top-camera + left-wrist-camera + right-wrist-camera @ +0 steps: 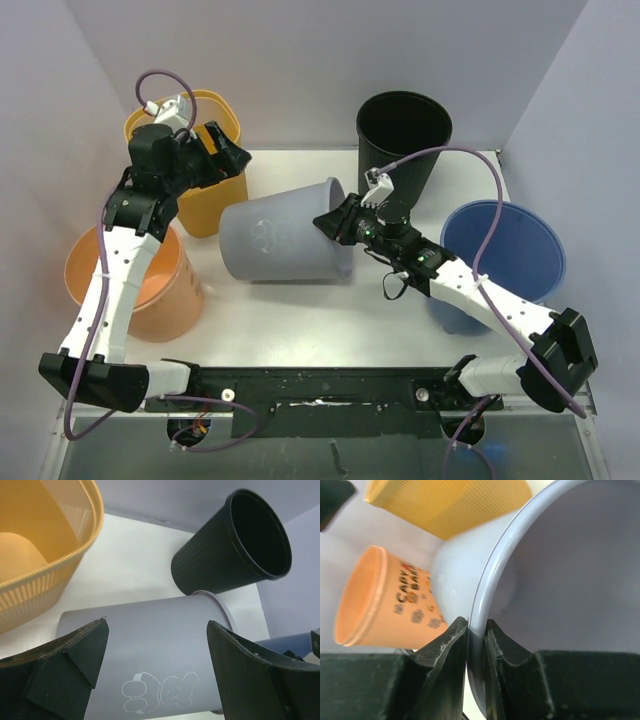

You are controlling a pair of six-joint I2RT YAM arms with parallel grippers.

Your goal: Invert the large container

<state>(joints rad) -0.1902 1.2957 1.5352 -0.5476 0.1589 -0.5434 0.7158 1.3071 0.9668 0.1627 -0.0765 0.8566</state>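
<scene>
Two fingers of our right gripper are almost closed, pinching the rim of the large grey container, one inside and one outside. The container is tipped on its side, mouth toward that gripper. Our left gripper hangs spread wide and empty above the container's wall. Beyond it stand a black bin and a yellow ribbed basket.

Free: table in front of grey container | blocked: yellow basket left, black bin behind, blue bin right
</scene>
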